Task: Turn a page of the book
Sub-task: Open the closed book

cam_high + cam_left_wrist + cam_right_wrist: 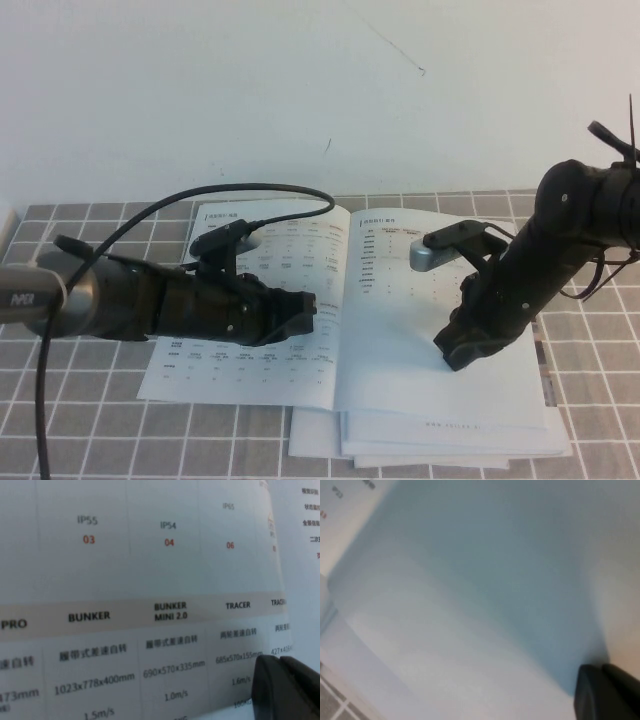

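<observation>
Book point(330, 300) lying open and flat on grey-tiled tabletop point(80, 420), on top of a stack of similar white booklets point(440, 445) showing past its near edge. Both pages facing up, printed with tables.

Left arm reaching in horizontally from the left, low over the left page point(250, 300). Left tool point(308, 312) near the spine, over the middle of that page. Fingers point(285, 687) seen in left wrist view as dark tips close together over the table print; cannot tell whether fully pressed together or touching the paper.

Right arm coming in from the right, bent steeply downward. Right tool point(458, 352) tip-down on the right page point(420, 330), pressed together, nothing pinched. Fingertips point(607, 692) dark and shut against plain white paper in right wrist view.
</observation>
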`<action>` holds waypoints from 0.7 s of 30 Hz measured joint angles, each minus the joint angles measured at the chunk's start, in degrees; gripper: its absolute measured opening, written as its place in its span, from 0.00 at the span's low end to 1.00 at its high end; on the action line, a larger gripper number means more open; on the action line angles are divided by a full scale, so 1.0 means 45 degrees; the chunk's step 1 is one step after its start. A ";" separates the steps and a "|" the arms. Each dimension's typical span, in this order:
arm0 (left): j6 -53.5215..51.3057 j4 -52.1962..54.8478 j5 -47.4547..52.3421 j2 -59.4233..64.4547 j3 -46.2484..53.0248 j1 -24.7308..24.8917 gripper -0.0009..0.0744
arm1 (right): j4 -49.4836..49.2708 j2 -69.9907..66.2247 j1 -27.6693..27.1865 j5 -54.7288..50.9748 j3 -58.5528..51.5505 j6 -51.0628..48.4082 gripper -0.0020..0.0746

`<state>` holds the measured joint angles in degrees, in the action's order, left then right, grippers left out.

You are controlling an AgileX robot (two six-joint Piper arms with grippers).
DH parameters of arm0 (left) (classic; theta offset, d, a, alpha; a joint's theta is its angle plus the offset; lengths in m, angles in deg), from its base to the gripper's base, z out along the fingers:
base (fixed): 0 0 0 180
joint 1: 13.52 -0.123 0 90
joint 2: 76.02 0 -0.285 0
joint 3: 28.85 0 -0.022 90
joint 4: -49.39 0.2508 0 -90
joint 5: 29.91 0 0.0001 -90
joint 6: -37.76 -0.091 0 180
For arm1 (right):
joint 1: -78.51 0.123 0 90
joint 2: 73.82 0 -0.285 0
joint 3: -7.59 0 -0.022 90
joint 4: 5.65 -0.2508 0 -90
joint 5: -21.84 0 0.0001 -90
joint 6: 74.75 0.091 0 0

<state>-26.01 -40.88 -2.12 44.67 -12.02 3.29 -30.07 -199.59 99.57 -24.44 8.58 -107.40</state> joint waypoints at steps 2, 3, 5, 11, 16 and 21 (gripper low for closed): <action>0.0001 0.0261 0.0000 -0.0130 0.0000 0.0000 0.01 | 0.0201 0.0161 0.0000 0.0053 -0.0010 0.0000 0.02; 0.0045 0.0478 0.0000 -0.0295 0.0000 0.0000 0.01 | 0.0346 0.0364 0.0000 0.0078 -0.0030 0.0000 0.02; 0.0261 0.1113 0.0000 -0.0809 0.0000 0.0000 0.01 | 0.0669 0.1013 0.0000 0.0157 -0.0055 0.0000 0.02; 0.2295 0.4701 0.0267 -0.3605 0.0000 0.0000 0.01 | 0.1492 0.4249 0.0000 0.0070 -0.0055 0.0000 0.02; 0.5140 0.8902 0.1296 -0.6700 0.0000 0.0000 0.01 | 0.1823 0.7367 0.0000 -0.1028 -0.0055 0.0000 0.02; 0.8318 1.3324 0.2687 -0.9474 0.0000 0.0000 0.01 | 0.2869 0.9520 0.0000 -0.3208 -0.0080 0.0546 0.02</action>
<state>11.42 19.08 9.97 2.04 -12.02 3.29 -17.16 -156.74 99.57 -38.87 8.22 -104.94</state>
